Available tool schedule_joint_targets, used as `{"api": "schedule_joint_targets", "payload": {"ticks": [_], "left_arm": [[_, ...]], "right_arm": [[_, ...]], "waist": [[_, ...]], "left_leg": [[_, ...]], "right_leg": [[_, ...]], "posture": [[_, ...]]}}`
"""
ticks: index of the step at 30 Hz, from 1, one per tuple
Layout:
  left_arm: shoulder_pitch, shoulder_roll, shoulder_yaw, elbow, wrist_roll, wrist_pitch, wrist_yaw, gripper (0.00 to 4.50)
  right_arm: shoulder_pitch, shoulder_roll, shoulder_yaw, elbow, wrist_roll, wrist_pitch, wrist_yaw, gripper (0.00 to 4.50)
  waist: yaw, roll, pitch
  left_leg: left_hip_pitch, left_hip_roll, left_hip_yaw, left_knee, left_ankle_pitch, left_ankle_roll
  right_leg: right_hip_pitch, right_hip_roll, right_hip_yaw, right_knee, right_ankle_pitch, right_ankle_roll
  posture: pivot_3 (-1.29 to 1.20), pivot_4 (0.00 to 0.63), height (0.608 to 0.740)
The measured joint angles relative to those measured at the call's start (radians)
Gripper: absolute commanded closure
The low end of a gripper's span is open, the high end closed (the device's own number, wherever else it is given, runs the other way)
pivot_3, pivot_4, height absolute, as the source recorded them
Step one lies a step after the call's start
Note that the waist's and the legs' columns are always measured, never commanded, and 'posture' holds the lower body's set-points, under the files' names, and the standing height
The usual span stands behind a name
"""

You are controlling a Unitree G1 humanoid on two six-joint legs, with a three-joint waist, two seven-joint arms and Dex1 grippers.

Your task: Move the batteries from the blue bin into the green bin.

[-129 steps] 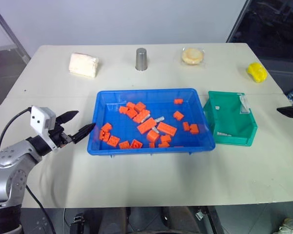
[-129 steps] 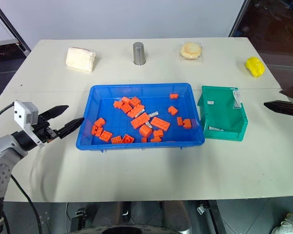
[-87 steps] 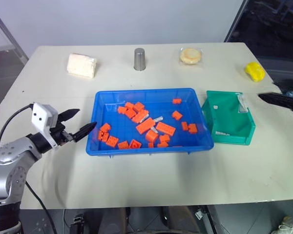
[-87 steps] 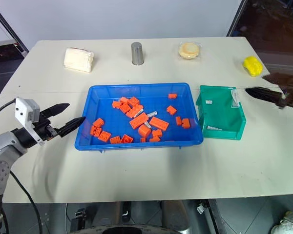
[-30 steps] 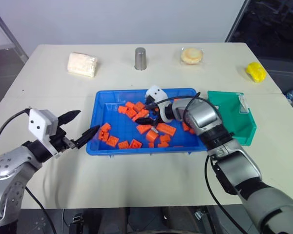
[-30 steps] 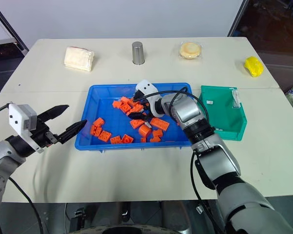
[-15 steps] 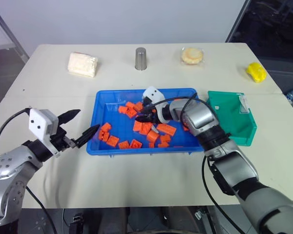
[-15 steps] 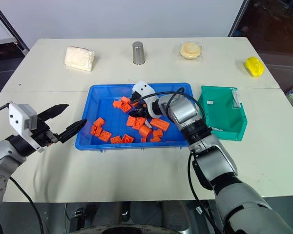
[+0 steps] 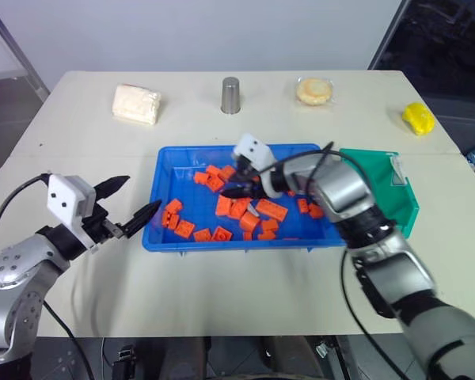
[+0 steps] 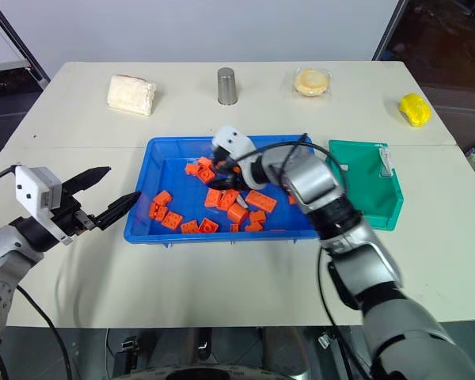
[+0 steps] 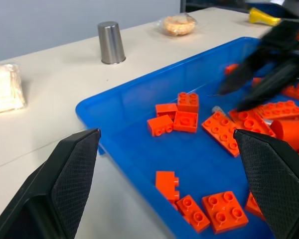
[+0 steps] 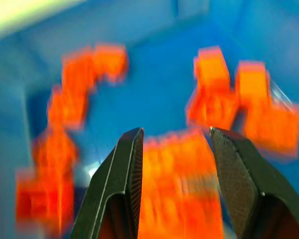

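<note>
The blue bin (image 9: pixel 182 168) sits mid-table, strewn with several orange blocks (image 9: pixel 178 222). One silver-grey battery (image 9: pixel 252 210) lies among the blocks, and another small silver end (image 11: pixel 217 109) shows just by the right fingertips. My right gripper (image 9: pixel 236 190) hangs low over the bin's middle. In the right wrist view its jaws (image 12: pixel 174 130) stand partly apart, with only blurred blocks behind the gap and nothing clearly clamped. The green bin (image 9: pixel 394 202) stands against the blue bin's right side. Left of the blue bin, my left gripper (image 9: pixel 140 195) is open and holds nothing.
Along the table's far edge stand a white packet (image 9: pixel 137 104), a steel cup (image 9: pixel 230 95), a wrapped round biscuit (image 9: pixel 314 91) and a yellow object (image 9: pixel 417 117). Bare table lies in front of both bins.
The right gripper's jaws have narrowed from wide open, and the hand has come down and in over the blocks, some of which shifted. The left arm has stayed still.
</note>
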Motion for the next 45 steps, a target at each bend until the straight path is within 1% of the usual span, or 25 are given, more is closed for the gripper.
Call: {"api": "schedule_joint_targets", "payload": {"ticks": [3,4,6,9,10,19,25,30,32,34,36,38,42,45], "left_arm": [[-0.007,0.000,-0.003,0.004,0.000,0.000,0.000,0.00],[-0.011,0.000,-0.003,0.004,0.000,0.000,-0.001,0.00],[-0.015,0.000,-0.003,0.005,0.000,-0.001,-0.001,0.00],[-0.015,0.000,-0.003,0.011,0.000,-0.001,-0.001,0.00],[-0.015,0.000,-0.003,0.011,0.000,-0.001,-0.002,0.00],[-0.016,0.000,-0.004,0.011,-0.001,0.000,-0.002,0.00],[-0.032,0.000,-0.007,0.012,0.000,0.000,-0.002,0.00],[-0.033,0.000,-0.011,0.012,0.000,0.000,0.000,0.00],[-0.032,0.000,-0.011,0.012,0.000,0.000,0.001,0.00],[-0.030,0.000,-0.011,0.012,0.000,0.000,0.004,0.00],[-0.024,-0.001,-0.011,0.011,0.000,0.000,0.010,0.00],[-0.016,-0.002,-0.011,0.011,-0.001,0.000,0.014,0.00],[-0.013,-0.002,-0.011,0.011,-0.001,0.000,0.019,0.00],[-0.015,-0.002,-0.012,0.011,-0.001,0.000,0.019,0.00]], "right_arm": [[0.037,-0.061,0.050,-0.032,-0.038,-0.084,0.055,2.36],[0.043,-0.076,0.067,-0.034,-0.057,-0.128,0.066,2.13],[0.066,-0.120,0.105,-0.040,-0.119,-0.272,0.087,1.56],[0.084,-0.134,0.121,-0.038,-0.180,-0.406,0.098,0.07],[0.087,-0.128,0.125,-0.038,-0.194,-0.435,0.096,0.02],[0.084,-0.059,0.111,-0.025,-0.252,-0.559,0.072,0.02],[0.084,-0.031,0.111,0.047,-0.315,-0.662,0.064,0.02],[0.065,0.023,0.114,0.082,-0.366,-0.745,0.052,0.02],[0.058,0.045,0.109,0.090,-0.367,-0.743,0.051,0.02],[0.058,0.086,0.092,0.090,-0.341,-0.684,0.056,0.02],[0.053,0.142,0.035,0.086,-0.268,-0.545,0.062,0.02],[0.020,0.172,-0.024,0.086,-0.208,-0.411,0.059,0.02],[-0.081,0.185,-0.122,0.088,-0.147,-0.212,0.016,0.02],[-0.104,0.174,-0.141,0.102,-0.126,-0.117,0.009,0.02]], "waist": [[-0.009,0.000,0.000],[-0.010,0.000,0.000],[-0.008,0.000,0.000],[-0.009,0.000,0.000],[-0.009,0.000,0.000],[0.001,0.000,0.000],[-0.001,0.000,0.000],[-0.002,0.000,0.000],[-0.002,0.000,0.000],[-0.001,0.000,0.000],[-0.001,0.000,0.000],[-0.001,0.000,0.000],[0.000,0.000,0.000],[0.000,0.000,0.000]], "left_leg": [[0.000,0.001,0.000,0.000,0.000,0.000],[0.000,0.001,0.000,0.000,0.000,0.000],[0.000,0.001,0.000,0.000,0.000,0.000],[0.000,0.001,0.000,0.000,0.000,0.000],[0.000,0.001,0.000,0.000,0.000,0.000],[0.000,0.001,-0.001,0.000,0.000,0.000],[0.000,0.001,-0.001,0.000,0.000,0.000],[0.001,0.001,-0.001,0.000,0.000,0.000],[0.001,0.001,-0.001,0.000,0.000,0.000],[0.001,0.001,-0.001,0.000,0.000,0.000],[0.001,0.001,-0.002,0.000,0.000,0.000],[0.001,0.001,-0.001,0.000,0.000,0.000],[0.001,0.001,-0.002,0.000,0.000,0.000],[0.001,0.001,-0.002,0.000,0.000,0.000]], "right_leg": [[-0.001,0.002,0.000,0.001,0.000,0.000],[-0.001,0.002,0.000,0.001,0.000,0.000],[-0.001,0.002,0.000,0.001,0.000,0.000],[-0.001,0.002,0.000,0.001,0.000,0.000],[-0.001,0.002,0.000,0.001,0.000,0.000],[0.000,0.001,0.000,0.001,0.000,0.000],[0.000,0.001,0.000,0.001,0.000,0.000],[0.000,0.002,0.000,0.001,0.000,0.000],[0.000,0.002,0.000,0.001,0.000,0.000],[0.000,0.001,0.000,0.001,0.000,0.000],[0.000,0.001,-0.001,0.002,0.000,0.000],[0.000,0.001,-0.001,0.002,0.000,0.000],[0.000,0.000,-0.001,0.001,0.000,0.000],[0.000,0.000,-0.001,0.001,0.000,-0.001]], "posture": [[0.00,0.150,0.740],[0.00,0.150,0.740],[0.00,0.150,0.740],[0.00,0.150,0.740],[0.00,0.150,0.740],[0.00,0.150,0.740],[0.00,0.150,0.740],[0.00,0.150,0.740],[0.00,0.150,0.740],[0.00,0.150,0.740],[0.00,0.150,0.740],[0.00,0.150,0.740],[0.00,0.150,0.740],[0.00,0.150,0.740]]}}
